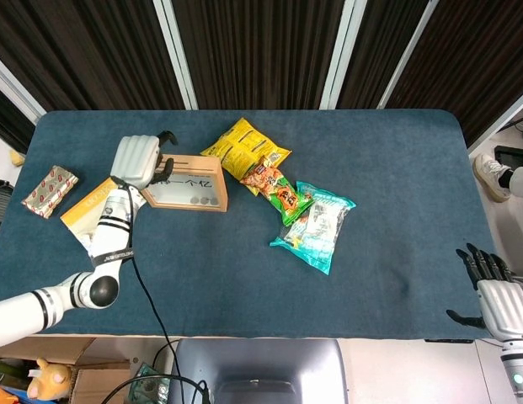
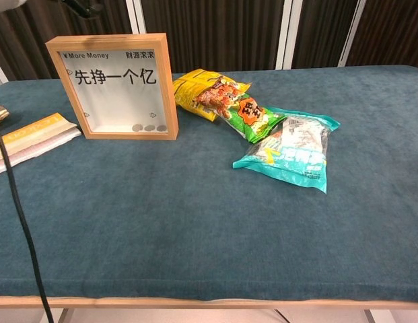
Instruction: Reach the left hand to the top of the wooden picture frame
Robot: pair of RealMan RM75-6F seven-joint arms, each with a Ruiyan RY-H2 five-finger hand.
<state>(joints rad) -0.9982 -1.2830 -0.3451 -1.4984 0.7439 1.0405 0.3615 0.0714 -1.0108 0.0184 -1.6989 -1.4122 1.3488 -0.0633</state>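
One upright frame (image 1: 187,181) left of the snack bags (image 1: 282,202), left hand (image 1: 136,160) poised above its left end, fingers loosely curled on nothing; best lowered slowly, centred over the top rail to avoid tipping.

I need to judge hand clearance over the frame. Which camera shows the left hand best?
The head view: the whole left hand shows from above, at the left end of the wooden picture frame. The chest view catches only a dark sliver at its top edge, above the frame.
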